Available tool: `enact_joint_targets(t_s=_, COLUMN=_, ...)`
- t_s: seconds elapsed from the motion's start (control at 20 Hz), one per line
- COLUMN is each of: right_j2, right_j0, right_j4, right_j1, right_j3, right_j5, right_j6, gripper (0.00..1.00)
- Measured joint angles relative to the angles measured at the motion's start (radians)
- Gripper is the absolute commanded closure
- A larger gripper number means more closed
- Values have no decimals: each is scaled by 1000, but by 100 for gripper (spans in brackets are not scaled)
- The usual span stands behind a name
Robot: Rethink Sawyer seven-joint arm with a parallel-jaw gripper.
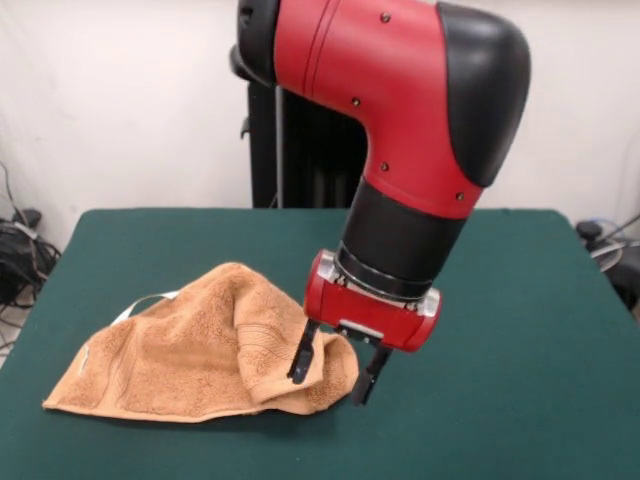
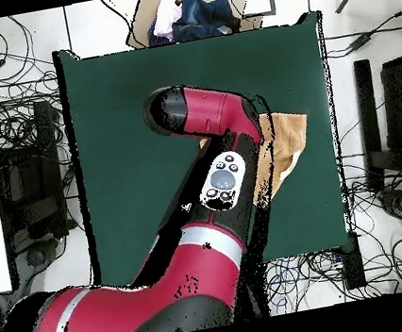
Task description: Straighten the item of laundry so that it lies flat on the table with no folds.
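The orange-tan towel [image 1: 190, 350] lies crumpled on the left part of the green table [image 1: 500, 300], with its right side folded over into a thick hump. A white strip [image 1: 145, 303] shows at its far left edge. My gripper [image 1: 335, 370] is open, in the air near the towel's right end, and its two fingers are not around the cloth. One dark finger [image 1: 303, 358] is in front of the cloth and the other is just off its right edge. In the overhead view the arm [image 2: 210, 143] hides the gripper, and only part of the towel [image 2: 286, 135] shows beside it on the table [image 2: 117, 102].
The black pedestal [image 1: 290, 150] stands behind the table's far edge. Cables [image 1: 20, 250] lie on the floor off the table's left side. A cardboard box with clothes [image 2: 197, 11] sits beyond the table edge in the overhead view.
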Motion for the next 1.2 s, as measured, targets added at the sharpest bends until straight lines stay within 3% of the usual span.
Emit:
enact_joint_targets(t_s=0.6, right_j2=-139, right_j0=71, right_j4=0, right_j1=60, right_j3=-9, right_j5=-11, right_j6=62, gripper=0)
enact_joint_targets(t_s=1.2, right_j2=-264, right_j0=93, right_j4=1, right_j1=236, right_j3=-10, right_j5=-11, right_j6=152, gripper=0)
